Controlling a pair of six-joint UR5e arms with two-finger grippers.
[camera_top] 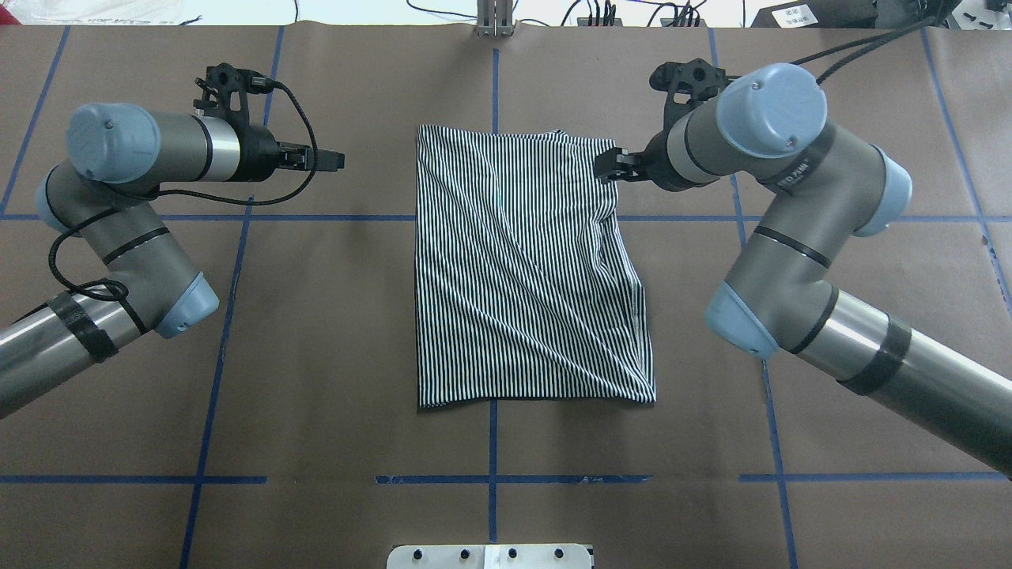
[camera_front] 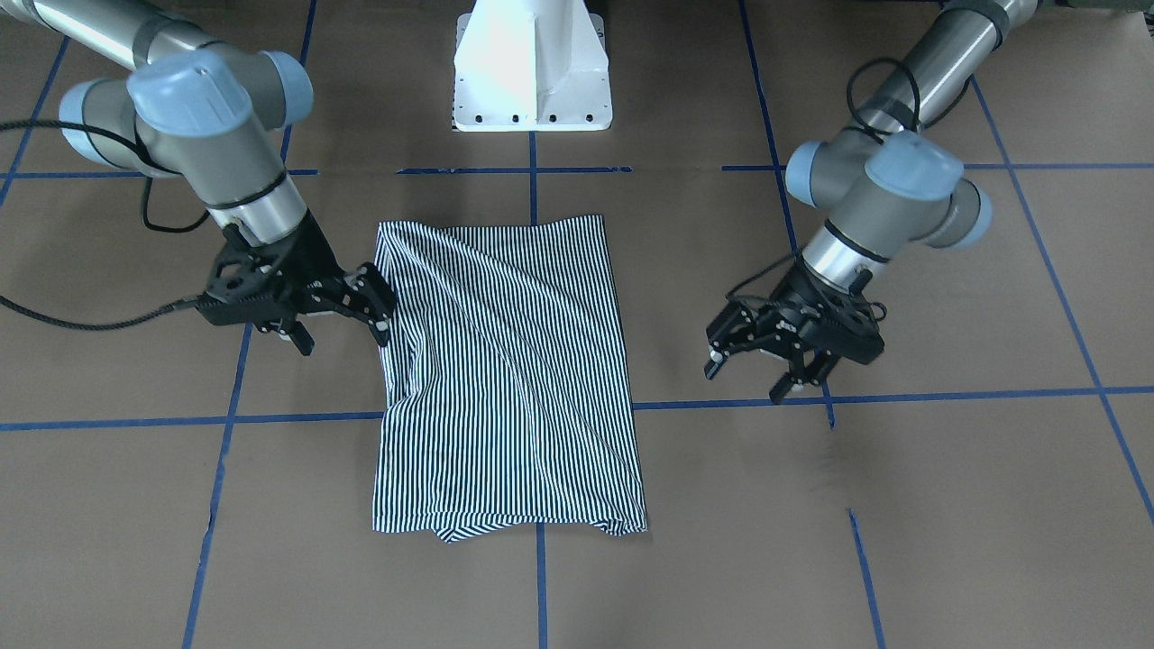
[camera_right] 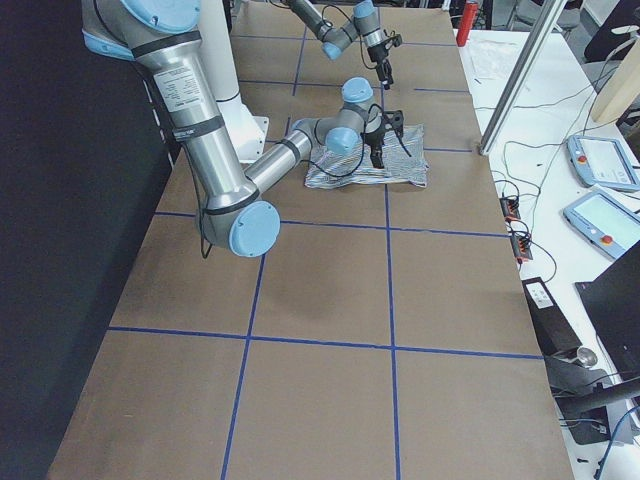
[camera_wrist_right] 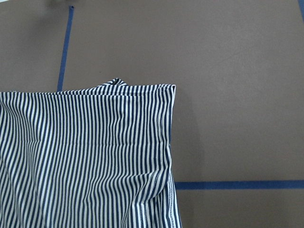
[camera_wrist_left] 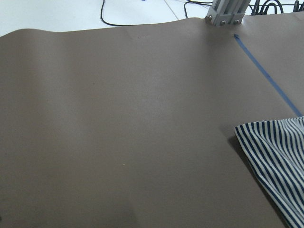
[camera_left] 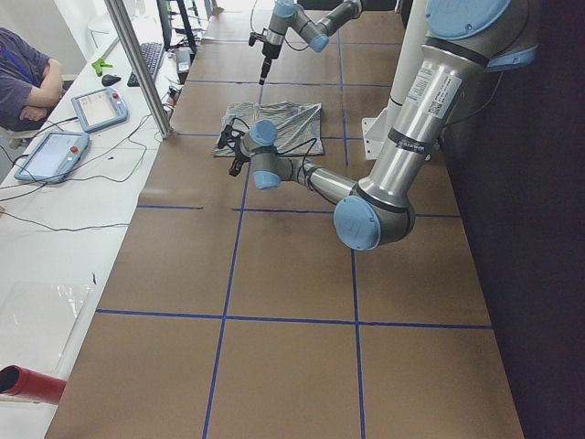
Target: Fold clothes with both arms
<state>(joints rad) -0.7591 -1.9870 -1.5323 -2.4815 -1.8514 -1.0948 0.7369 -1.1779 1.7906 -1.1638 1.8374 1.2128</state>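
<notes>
The striped polo shirt (camera_front: 505, 379) lies folded into a rough rectangle on the brown table, wrinkled diagonally; its collar and placket are hidden. It also shows in the overhead view (camera_top: 522, 269) and in both wrist views (camera_wrist_left: 280, 152) (camera_wrist_right: 85, 161). My right gripper (camera_front: 343, 341) is open and raised over the shirt's edge on the robot's right, one fingertip (camera_front: 383, 329) above the fabric's edge; from overhead it (camera_top: 605, 167) sits by the far right corner. My left gripper (camera_front: 748, 379) is open and empty, well apart from the shirt on the robot's left, and in the overhead view (camera_top: 332, 160) too.
The white pedestal base (camera_front: 532, 72) stands at the robot's side of the table. Blue tape lines (camera_front: 297, 419) grid the brown cover. A metal post (camera_top: 494, 20) stands at the far edge. Tablets (camera_left: 96, 108) and cables lie on the operators' side table.
</notes>
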